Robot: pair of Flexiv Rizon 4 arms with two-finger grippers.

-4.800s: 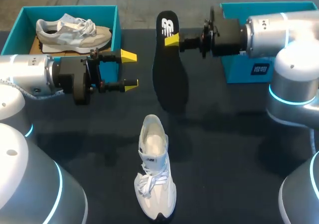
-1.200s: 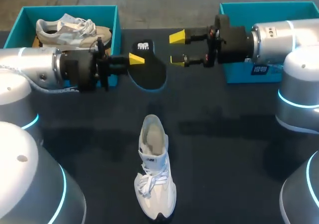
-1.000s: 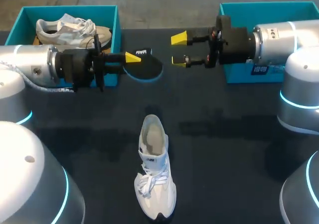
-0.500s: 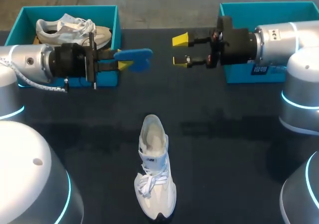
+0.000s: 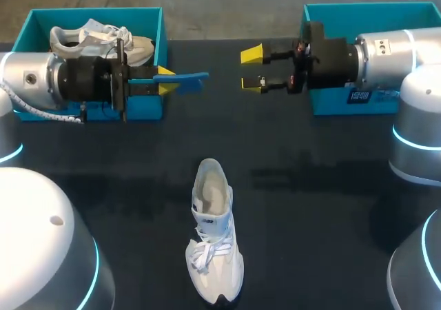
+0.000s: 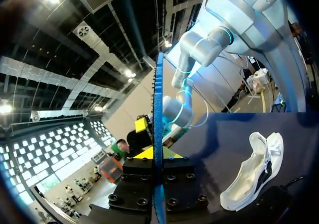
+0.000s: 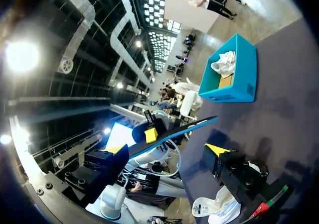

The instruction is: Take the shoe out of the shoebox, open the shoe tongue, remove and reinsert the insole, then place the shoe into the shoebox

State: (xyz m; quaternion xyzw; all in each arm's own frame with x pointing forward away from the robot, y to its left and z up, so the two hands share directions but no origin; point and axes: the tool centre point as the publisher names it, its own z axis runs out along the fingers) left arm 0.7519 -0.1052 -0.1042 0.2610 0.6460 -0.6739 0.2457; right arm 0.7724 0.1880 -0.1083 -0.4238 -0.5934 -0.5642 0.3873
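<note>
My left gripper is shut on the insole, held above the table edge-on with its blue underside showing. In the left wrist view the insole stands as a thin blue strip between the closed fingers of that gripper. My right gripper hangs open and empty just right of the insole's free end, not touching it. From the right wrist view the insole lies ahead of that open gripper. The white shoe sits on the table near the front, its opening toward the grippers, also seen as the shoe.
A teal shoebox at the back left holds a second shoe; my left arm hangs in front of it. Another teal box stands at the back right behind my right arm. The table is dark.
The left gripper has turned the insole from black face showing to edge-on with the blue side showing, and drawn back a little to the left. The right gripper stayed open, barely moving.
</note>
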